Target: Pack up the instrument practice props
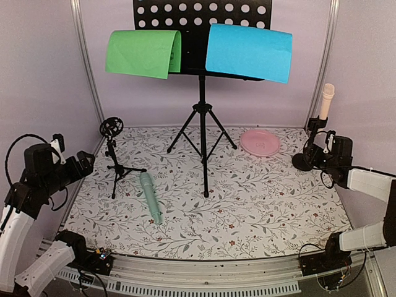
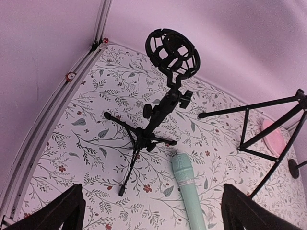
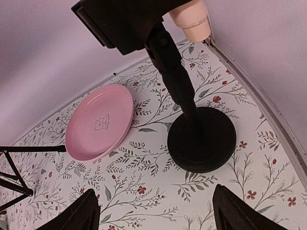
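The black perforated music rack stands on tripod legs at the back, a green sheet and a blue sheet draped over its shelf. A mint microphone lies flat beside a small black tripod support with an empty cage mount. The pink microphone stands upright in a round-based black support. My left gripper hangs open, left of the tripod support. My right gripper is open, close beside the round-based support, nothing between its fingers.
A round pink plate lies on the floral mat between the rack's legs and the round-based support. Pale walls and metal frame posts close in the back and sides.
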Robot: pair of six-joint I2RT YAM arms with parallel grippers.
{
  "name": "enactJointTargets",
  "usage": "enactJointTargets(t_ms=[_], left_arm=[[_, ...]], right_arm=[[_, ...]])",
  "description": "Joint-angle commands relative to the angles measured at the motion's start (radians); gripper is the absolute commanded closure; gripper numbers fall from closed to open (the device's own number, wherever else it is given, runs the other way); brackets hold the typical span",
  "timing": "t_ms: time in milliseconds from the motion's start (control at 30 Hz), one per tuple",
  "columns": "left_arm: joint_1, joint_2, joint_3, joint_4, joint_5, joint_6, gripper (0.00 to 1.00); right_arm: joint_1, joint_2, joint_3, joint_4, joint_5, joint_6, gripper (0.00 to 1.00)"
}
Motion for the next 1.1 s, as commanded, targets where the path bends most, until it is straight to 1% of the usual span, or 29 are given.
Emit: enactJointTargets(t_ms=[0,67,233,333,467,567,667,800,967,1067], left_arm=[[0.021,-0.024,-0.016,0.032,0.023,0.016,0.01],[0.028,-0.026,-0.016,0.033,0.028,0.017,0.01],[0.044,-0.033,-0.017,0.035,0.031,0.021,0.01],[0.053,-0.040,-0.020,0.040,0.037,0.023,0.01],[0.054,-0.043,-0.021,0.041,0.037,0.026,0.01],[0.054,-0.043,-0.022,0.041,0.031,0.023,0.01],[0.057,-0.041,-0.023,0.041,0.028,0.023,0.01],[0.065,-0.039,-0.022,0.041,0.030,0.023,0.01],[0.082,-0.039,-0.022,0.043,0.035,0.025,0.01],[0.091,-0.037,-0.022,0.044,0.039,0.026,0.01]], right_arm=[[-0.005,0.104,0.012,0.276,-0.006,-0.049,0.17],[-0.005,0.166,0.036,0.300,-0.020,-0.060,0.19],[-0.009,0.292,0.088,0.383,-0.012,-0.122,0.28],[-0.025,0.358,0.103,0.462,-0.030,-0.171,0.30],[-0.076,0.431,0.146,0.530,-0.085,-0.157,0.31],[-0.095,0.479,0.191,0.529,-0.113,-0.148,0.37],[-0.096,0.516,0.221,0.531,-0.146,-0.139,0.47],[-0.097,0.538,0.237,0.541,-0.161,-0.145,0.51],[-0.097,0.552,0.231,0.549,-0.220,-0.192,0.62],[-0.097,0.550,0.217,0.573,-0.246,-0.205,0.65]])
